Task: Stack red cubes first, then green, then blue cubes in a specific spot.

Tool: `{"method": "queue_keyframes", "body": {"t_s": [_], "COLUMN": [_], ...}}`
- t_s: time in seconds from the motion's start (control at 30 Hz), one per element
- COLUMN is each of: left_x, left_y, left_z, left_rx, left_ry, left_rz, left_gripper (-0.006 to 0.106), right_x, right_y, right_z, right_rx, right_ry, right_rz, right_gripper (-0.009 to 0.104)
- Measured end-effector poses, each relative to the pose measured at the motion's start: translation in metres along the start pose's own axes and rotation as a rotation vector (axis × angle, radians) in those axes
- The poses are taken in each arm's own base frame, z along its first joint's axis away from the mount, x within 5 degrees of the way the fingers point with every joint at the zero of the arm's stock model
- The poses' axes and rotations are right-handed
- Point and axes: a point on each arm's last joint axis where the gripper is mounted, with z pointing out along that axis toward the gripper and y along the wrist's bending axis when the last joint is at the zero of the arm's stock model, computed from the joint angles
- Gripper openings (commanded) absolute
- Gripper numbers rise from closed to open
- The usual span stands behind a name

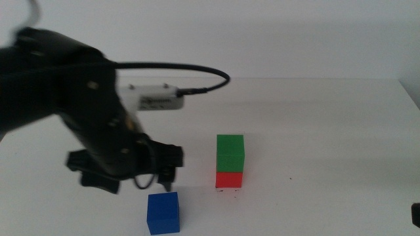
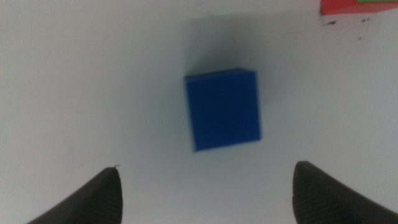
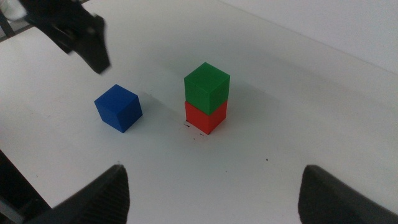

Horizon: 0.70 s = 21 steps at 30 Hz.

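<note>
Green cube sits squarely on the red cube, so the blue cube is next, alone on the counter near the stack. Left gripper hovers above it, jaws spread wide, needing to descend and close. Right gripper waits apart, spread too.

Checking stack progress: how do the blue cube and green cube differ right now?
The blue cube sits directly on the table; the green cube rests on top of the red cube. The blue one stands alone, apart from the stack, with the open left gripper hovering over it; the green one has no gripper near it. The right gripper waits, open, off to the right. Both cubes look the same size, plain and matte.
</note>
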Motion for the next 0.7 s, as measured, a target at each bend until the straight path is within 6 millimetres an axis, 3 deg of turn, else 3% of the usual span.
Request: {"method": "queue_keyframes", "body": {"t_s": [0.23, 0.7], "left_x": [-0.013, -0.002], "left_y": [-0.019, -0.015], "left_z": [0.048, 0.082], "left_rx": [0.024, 0.068], "left_ry": [0.077, 0.068], "left_rz": [-0.053, -0.162], "left_gripper": [0.094, 0.094], "right_x": [0.000, 0.000], "right_y": [0.000, 0.000], "right_z": [0.000, 0.000], "right_rx": [0.000, 0.000], "right_ry": [0.000, 0.000], "right_rz": [0.000, 0.000], "right_gripper": [0.090, 0.090]}}
